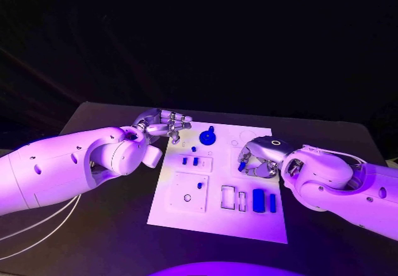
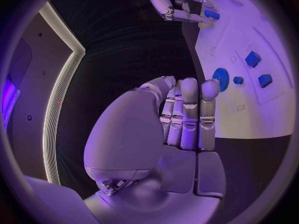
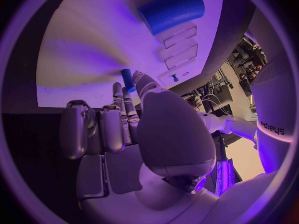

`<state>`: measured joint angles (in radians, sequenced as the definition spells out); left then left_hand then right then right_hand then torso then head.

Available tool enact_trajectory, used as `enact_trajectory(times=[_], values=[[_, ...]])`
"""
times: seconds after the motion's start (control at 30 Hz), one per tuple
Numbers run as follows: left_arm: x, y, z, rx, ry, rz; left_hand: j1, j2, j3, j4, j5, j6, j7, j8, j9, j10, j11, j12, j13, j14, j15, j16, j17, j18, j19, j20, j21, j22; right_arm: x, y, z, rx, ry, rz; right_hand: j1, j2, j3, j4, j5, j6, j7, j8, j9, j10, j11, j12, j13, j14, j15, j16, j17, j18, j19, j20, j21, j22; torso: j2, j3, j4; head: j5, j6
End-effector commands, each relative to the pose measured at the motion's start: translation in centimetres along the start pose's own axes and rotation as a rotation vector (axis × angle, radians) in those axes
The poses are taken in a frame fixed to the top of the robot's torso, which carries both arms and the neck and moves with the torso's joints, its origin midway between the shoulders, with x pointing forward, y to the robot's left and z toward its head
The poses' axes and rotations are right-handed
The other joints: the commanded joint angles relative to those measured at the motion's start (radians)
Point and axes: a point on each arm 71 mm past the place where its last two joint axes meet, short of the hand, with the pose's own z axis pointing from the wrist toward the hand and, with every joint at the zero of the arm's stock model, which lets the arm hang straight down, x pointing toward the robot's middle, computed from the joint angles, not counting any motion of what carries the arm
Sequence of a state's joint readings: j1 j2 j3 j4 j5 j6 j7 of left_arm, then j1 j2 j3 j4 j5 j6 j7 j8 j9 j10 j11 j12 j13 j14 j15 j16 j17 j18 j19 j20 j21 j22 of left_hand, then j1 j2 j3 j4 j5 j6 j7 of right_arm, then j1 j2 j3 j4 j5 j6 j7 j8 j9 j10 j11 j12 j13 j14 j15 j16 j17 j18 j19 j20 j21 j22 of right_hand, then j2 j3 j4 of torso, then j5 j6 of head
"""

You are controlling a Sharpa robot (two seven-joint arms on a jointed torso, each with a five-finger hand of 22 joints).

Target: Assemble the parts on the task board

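Observation:
The white task board (image 1: 217, 214) lies mid-table. My right hand (image 1: 259, 158) hovers over the board's right side and pinches a small blue peg (image 1: 242, 166) at its fingertips; the right wrist view shows this peg (image 3: 127, 78) held well above the board (image 3: 81, 55). My left hand (image 1: 166, 125) is at the board's far left corner, holding nothing. In the left wrist view its fingers (image 2: 189, 112) lie straight, side by side. A blue gear (image 1: 207, 137) sits near the far edge. Two small blue pegs (image 1: 190, 161) stand in a raised plate. Two long blue blocks (image 1: 264, 200) lie at the near right.
Empty rectangular slots (image 1: 232, 197) lie left of the long blocks. A square plate with holes (image 1: 190, 191) takes up the board's near left. White cables (image 1: 37, 227) run over the table by my left arm. Black table (image 1: 99, 230) surrounds the board.

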<state>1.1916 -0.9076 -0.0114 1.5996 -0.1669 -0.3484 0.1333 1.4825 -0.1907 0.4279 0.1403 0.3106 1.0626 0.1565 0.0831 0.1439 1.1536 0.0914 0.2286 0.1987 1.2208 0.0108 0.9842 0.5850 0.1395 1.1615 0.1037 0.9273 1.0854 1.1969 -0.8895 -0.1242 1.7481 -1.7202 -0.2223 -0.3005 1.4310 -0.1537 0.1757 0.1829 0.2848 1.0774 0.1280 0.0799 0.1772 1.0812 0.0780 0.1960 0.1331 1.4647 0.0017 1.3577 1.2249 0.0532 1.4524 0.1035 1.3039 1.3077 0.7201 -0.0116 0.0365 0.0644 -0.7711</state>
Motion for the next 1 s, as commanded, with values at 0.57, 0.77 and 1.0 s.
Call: enact_trajectory(times=[0.57, 0.77, 1.0], values=[[0.29, -0.10, 0.01, 0.004, 0.026, -0.003, -0.003, 0.011, -0.004, -0.003, -0.002, -0.001, 0.006, -0.003, -0.002, -0.008, -0.003, 0.007, 0.002, -0.006, 0.001, -0.005, 0.000, 0.012, -0.005, 0.000, -0.008, -0.001, 0.45, 0.25, 0.29, -0.006, 0.020, -0.012, 0.045, 0.036, 0.067, 0.022, -0.044, 0.069, -0.012, 0.017, 0.010, 0.091, -0.019, 0.015, -0.006, 0.044, -0.019, 0.020, 0.016, -0.008, 0.029, -0.012, 0.052, 0.197, 0.000, 0.0011, -0.0008, 0.001, -0.007], [0.27, -0.09, 0.03, 0.003, 0.027, -0.003, -0.003, 0.011, -0.004, -0.003, -0.002, -0.001, 0.005, -0.003, -0.002, -0.008, -0.003, 0.007, 0.002, -0.006, 0.001, -0.005, -0.001, 0.012, -0.005, 0.000, -0.008, -0.002, 0.22, 0.31, 0.27, 0.000, -0.013, -0.001, 0.060, 0.047, 0.095, 0.022, -0.057, 0.089, -0.018, 0.024, 0.016, 0.115, -0.026, 0.010, -0.009, 0.046, -0.025, 0.024, 0.020, -0.011, 0.036, -0.018, 0.065, 0.203, -0.001, 0.0008, -0.0005, 0.000, -0.007], [0.21, -0.06, 0.05, 0.001, 0.025, -0.003, -0.003, 0.011, -0.004, -0.003, -0.002, -0.001, 0.005, -0.003, -0.002, -0.008, -0.003, 0.007, 0.002, -0.006, 0.001, -0.005, -0.001, 0.012, -0.005, 0.000, -0.008, -0.002, -0.29, 0.76, -0.18, -0.009, -0.061, 0.025, 0.076, 0.054, 0.125, 0.012, -0.068, 0.102, -0.022, 0.029, 0.022, 0.135, -0.031, 0.003, -0.010, 0.047, -0.029, 0.027, 0.025, -0.014, 0.042, -0.022, 0.079, 0.208, -0.002, 0.0004, -0.0007, -0.001, -0.005]])
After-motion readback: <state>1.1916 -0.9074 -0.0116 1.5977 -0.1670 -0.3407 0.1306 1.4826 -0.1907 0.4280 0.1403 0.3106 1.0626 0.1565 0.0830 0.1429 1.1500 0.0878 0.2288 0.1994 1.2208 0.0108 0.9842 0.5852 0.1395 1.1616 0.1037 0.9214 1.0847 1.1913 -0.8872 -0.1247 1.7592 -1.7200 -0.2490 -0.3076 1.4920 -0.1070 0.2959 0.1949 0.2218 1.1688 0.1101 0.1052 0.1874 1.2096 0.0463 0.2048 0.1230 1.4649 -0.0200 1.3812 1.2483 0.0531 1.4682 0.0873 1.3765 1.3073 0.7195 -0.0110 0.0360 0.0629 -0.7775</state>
